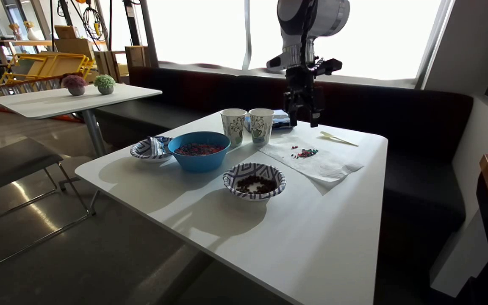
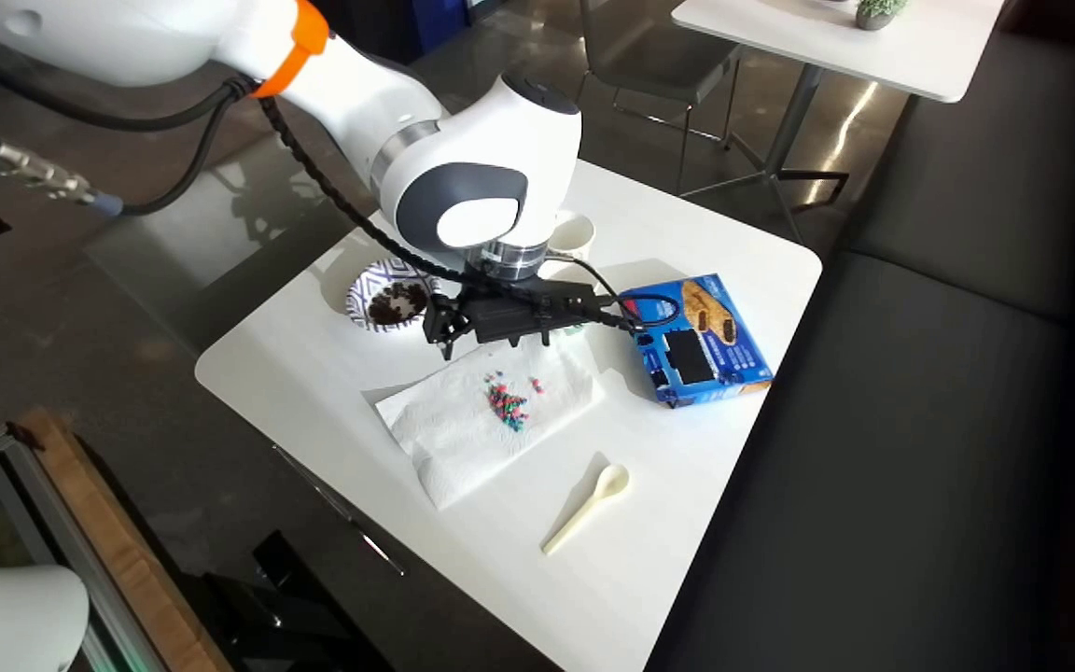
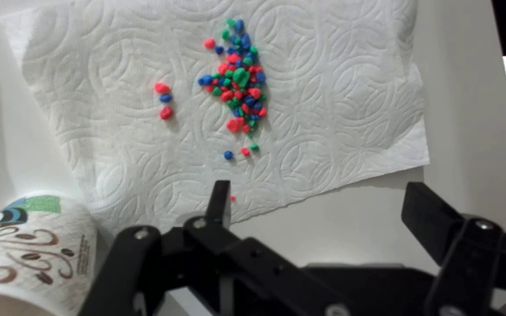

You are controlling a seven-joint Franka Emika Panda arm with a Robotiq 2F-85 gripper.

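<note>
An end effector (image 3: 316,197) hangs above a white bench (image 1: 311,237), its fingers spread wide apart at the ragged edge of an embossed paper towel (image 3: 305,118); just beyond the fingertips, on the towel, lies a heap of small colored bits (image 3: 240,77), lumpy and matte in pinkish red, green and blue, drawn out into a narrow drift; a short row of red, blue and red sits to one side, and a tiny red speck shows close to one fingertip; the heap overlaps too closely to count.

A paper cup (image 3: 33,250) with brown swirls stands near the towel, cut off by the wrist view's frame; the robot arm (image 2: 500,177) covers much of it and its twin (image 1: 233,127) in an exterior view.

Farther out are a pale spoon (image 2: 591,506); a blue printed box (image 2: 733,359), partly hidden behind the cups in an exterior view; a patterned bowl (image 1: 254,169) of dark pieces (image 2: 397,303); and a blue bowl (image 1: 201,163), its reddish contents hard to make out in shade; potted plants (image 1: 76,87) top a more distant table (image 1: 36,106).
</note>
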